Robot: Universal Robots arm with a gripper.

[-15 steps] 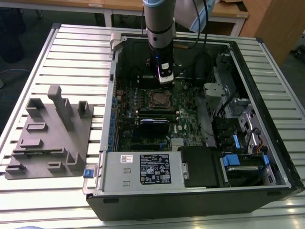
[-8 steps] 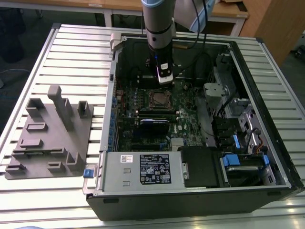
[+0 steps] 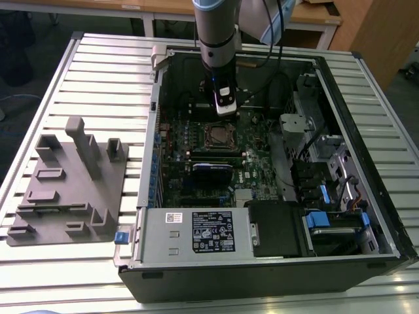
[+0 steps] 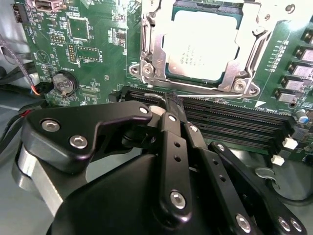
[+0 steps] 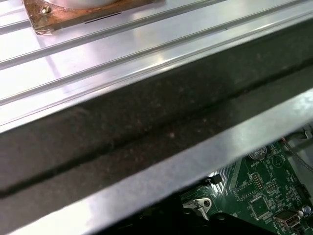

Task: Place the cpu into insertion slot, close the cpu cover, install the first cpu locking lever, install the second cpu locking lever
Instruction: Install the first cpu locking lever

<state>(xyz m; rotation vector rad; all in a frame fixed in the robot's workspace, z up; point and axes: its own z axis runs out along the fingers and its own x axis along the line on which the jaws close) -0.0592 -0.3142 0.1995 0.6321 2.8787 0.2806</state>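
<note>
Cpu (image 4: pixel 203 41) seated in slot (image 4: pixel 210 5), cover (image 4: pixel 152 54) down over it. Claw (image 4: pixel 167 100) pressed together, empty, near cover's edge. Risk, judged: tip skids off cover, gouges board (image 4: pixel 100 58).

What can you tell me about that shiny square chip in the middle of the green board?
The chip is a flat square with a pale, dull silvery metal top, rounded corners and faint print. A thin greenish edge shows beneath the metal. It lies level, seated amid the green board. A thin silvery metal frame lies around it, its side tabs reaching over the chip's edges. Nothing else touches it. In the exterior view it sits inside the open computer case.
</note>
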